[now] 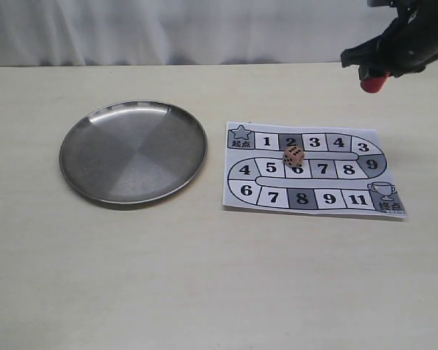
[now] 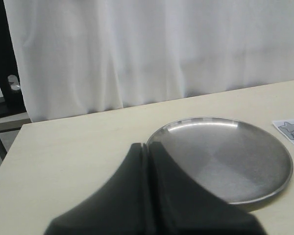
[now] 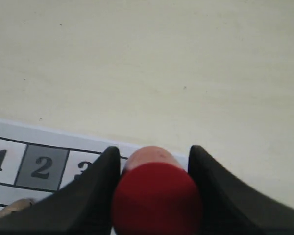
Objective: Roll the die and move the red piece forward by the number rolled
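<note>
Exterior view | board (image 1: 328, 198) reads 起点, 终点 (die (image 1: 293, 155) by 6)

pale table (image 1: 204, 292) — white curtain (image 1: 168, 29)

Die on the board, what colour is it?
Pale tan-pink with dark dots. The die shows best in the exterior view.

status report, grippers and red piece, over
right gripper shut on red piece, in the air. left gripper shut, empty. die sits on the board track near square 2.
</note>
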Available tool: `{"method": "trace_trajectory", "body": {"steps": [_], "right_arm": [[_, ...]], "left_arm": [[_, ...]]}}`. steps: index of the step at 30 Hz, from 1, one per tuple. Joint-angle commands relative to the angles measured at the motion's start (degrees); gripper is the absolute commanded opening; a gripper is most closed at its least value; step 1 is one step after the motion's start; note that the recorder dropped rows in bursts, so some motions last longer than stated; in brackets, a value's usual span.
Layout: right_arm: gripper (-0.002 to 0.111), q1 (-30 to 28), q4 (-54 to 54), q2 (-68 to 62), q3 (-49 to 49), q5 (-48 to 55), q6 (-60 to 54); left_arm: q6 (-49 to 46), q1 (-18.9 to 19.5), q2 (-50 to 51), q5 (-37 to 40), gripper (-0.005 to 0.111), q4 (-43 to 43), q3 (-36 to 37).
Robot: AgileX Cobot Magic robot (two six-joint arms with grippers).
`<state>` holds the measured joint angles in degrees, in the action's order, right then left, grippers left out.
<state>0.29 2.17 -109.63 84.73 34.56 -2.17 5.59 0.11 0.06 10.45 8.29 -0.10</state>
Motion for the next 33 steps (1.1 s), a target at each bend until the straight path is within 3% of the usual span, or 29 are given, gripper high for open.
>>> {"method": "trace_trajectory", "body": {"steps": [1,15,26,33], "right_arm": [[0.004,-1.9,0.0,-3.2,-2.5,-2.1,0.0],[0.004,-4.1,-0.4,-13.6,-7.1,-7.5,0.1],[0.004,-4.1,-1.8,-12.2,-7.0,-6.8,0.1],[0.004,-4.1,-1.3,-3.0,-6.0,-1.4,0.0]], "left_arm": [[0.1,-0.1,-0.1,-0.5,0.0,0.0,0.1],[0.1,-0.1,-0.1,-0.5,0.0,0.0,0.1],[0.1,-0.1,-0.1,-0.5,0.0,0.0,0.1],[0.1,-0.1,-0.1,-0.5,0.0,0.0,0.1]]}}
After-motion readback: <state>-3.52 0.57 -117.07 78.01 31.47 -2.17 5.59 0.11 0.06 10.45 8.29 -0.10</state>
